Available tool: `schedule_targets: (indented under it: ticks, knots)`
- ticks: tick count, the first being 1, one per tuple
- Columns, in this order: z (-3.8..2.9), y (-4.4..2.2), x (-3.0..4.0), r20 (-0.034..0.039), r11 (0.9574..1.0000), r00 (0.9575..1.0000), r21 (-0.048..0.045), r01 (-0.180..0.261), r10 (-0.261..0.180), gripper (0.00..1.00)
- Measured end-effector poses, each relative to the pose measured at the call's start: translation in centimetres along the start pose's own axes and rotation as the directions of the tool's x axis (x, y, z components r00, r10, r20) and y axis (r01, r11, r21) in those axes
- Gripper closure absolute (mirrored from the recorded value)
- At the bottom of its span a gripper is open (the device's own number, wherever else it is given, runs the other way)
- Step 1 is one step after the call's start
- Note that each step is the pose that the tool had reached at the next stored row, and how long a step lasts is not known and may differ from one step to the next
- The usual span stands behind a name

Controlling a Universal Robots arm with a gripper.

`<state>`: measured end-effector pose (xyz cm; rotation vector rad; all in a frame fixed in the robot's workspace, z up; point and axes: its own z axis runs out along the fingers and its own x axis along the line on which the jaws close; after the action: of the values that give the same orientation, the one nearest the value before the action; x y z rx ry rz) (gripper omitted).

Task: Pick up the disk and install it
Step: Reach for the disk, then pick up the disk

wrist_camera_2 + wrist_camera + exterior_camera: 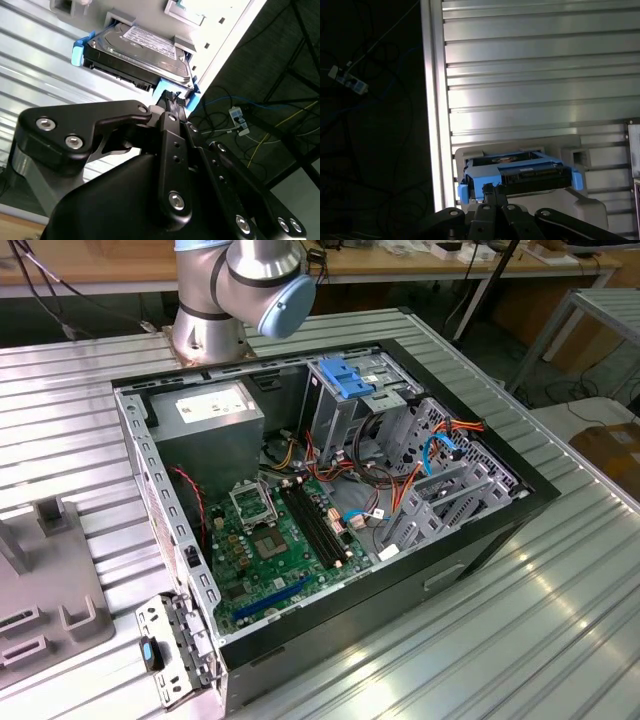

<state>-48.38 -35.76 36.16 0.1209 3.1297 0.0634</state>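
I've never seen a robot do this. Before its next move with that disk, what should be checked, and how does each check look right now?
1. The disk lies in its grey holder: ok.
2. The gripper is lined up at the disk's blue rail: ok.
3. The gripper actually holds the disk: cannot tell.
4. The case is open: ok.
5. The cage has a free bay: cannot tell; cables run around it.

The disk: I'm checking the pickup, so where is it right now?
In both wrist views the disk sits in a grey holder on the ribbed metal table, near the table's edge, just ahead of the claw.
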Motion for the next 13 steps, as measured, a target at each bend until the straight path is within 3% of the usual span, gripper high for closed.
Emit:
schedule_targets:
  ticks: [13]
  knots:
    - [0.07,0.16,0.01,0.0001,1.0,1.0,0.0,0.001,-0.001,0.89]
